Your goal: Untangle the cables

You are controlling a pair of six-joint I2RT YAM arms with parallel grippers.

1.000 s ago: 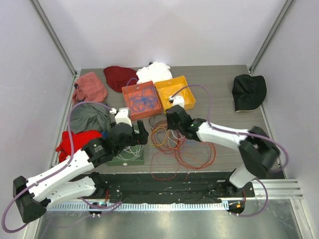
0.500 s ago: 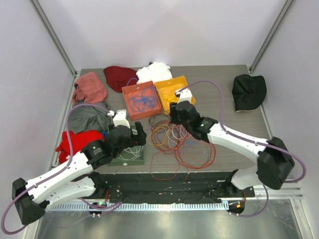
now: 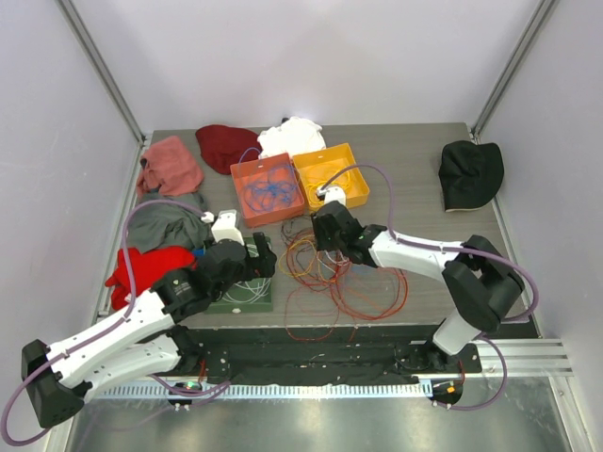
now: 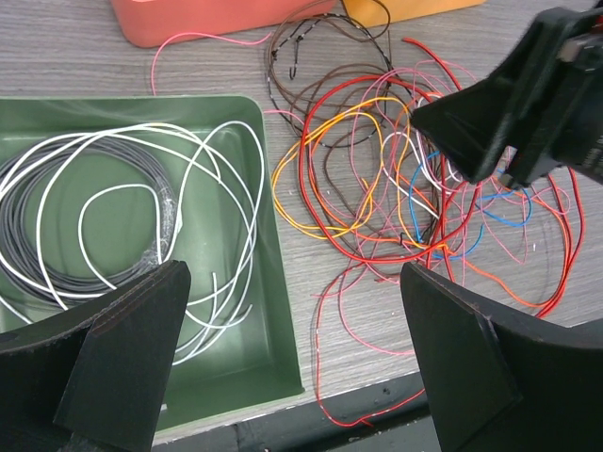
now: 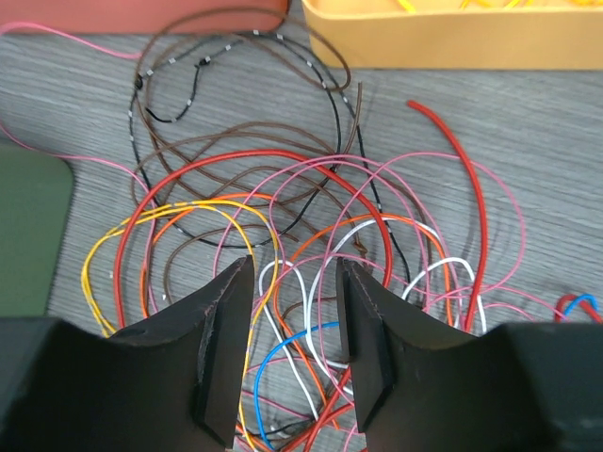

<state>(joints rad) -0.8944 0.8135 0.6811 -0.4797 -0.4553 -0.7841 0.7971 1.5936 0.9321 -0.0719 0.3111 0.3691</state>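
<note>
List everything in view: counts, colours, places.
Loose cables: many; red, orange, pink, brown, white, blue; tangled, middle of table.
Tray: one; green; left of the tangle, holding white and grey cables.
Bins: two; red bin with blue cables, yellow bin beside it; behind the tangle.
Clothes: five; pink, dark red, white, grey, red; back and left of table.
Hat: one; black; far right.
Left gripper: one; black; open over the tray's edge.
Right gripper: one; black; open over the tangle.
</note>
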